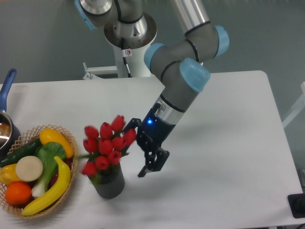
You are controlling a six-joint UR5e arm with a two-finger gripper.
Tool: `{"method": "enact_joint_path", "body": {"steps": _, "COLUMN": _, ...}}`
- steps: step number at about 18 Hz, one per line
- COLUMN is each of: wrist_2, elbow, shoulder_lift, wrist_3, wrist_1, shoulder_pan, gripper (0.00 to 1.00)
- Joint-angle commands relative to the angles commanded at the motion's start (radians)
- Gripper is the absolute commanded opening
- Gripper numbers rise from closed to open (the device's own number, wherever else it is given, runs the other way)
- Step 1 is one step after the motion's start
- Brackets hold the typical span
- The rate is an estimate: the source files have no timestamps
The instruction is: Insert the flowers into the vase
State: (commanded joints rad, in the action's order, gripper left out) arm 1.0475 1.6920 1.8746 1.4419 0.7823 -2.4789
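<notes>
Flowers [106,145] in vase [109,183] (upright), tool [143,151] open

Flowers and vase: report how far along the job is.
Done: the flowers stand in the vase, stems inside its mouth, heads above the rim. In hand: nothing; the gripper is open beside the bunch on its right, apart from it as far as can be seen. Left: only moving the arm clear. The bunch looks slightly blurred, so it may not be settled.
</notes>
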Motion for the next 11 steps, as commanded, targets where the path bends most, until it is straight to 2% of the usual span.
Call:
{"method": "enact_joint_path", "body": {"steps": 5, "wrist_2": 0.029, "elbow": 0.003, "shoulder_lift": -0.052, "wrist_3": -0.006, "wrist_1": 0.000, "shoulder_pan": -0.012, "gripper": 1.00}}
{"method": "enact_joint_path", "body": {"steps": 11, "wrist_2": 0.196, "elbow": -0.017, "shoulder_lift": -0.112, "wrist_3": -0.069, "wrist_1": 0.012, "shoulder_pan": -0.054, "gripper": 1.00}}
